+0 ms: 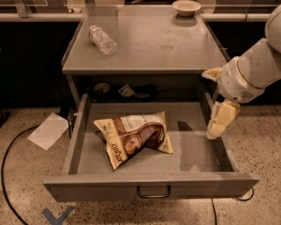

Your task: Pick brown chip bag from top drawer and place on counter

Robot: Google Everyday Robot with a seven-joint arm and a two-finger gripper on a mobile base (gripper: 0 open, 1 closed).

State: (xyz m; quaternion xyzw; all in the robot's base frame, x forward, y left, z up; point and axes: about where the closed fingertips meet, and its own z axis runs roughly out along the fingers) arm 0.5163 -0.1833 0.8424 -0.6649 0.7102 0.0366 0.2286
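Observation:
The brown chip bag lies crumpled on the floor of the open top drawer, left of its middle, label side up. The drawer is pulled fully out, with its wire handle on the front panel. The counter is the grey top of the cabinet above it. My gripper hangs from the white arm at the right, over the drawer's right side wall, above the drawer floor. It is well to the right of the bag and holds nothing.
A clear plastic bottle lies on the counter's left part. A small bowl stands at its back right. Dark items sit in the recess behind the drawer. A white sheet and a black cable lie on the floor at left.

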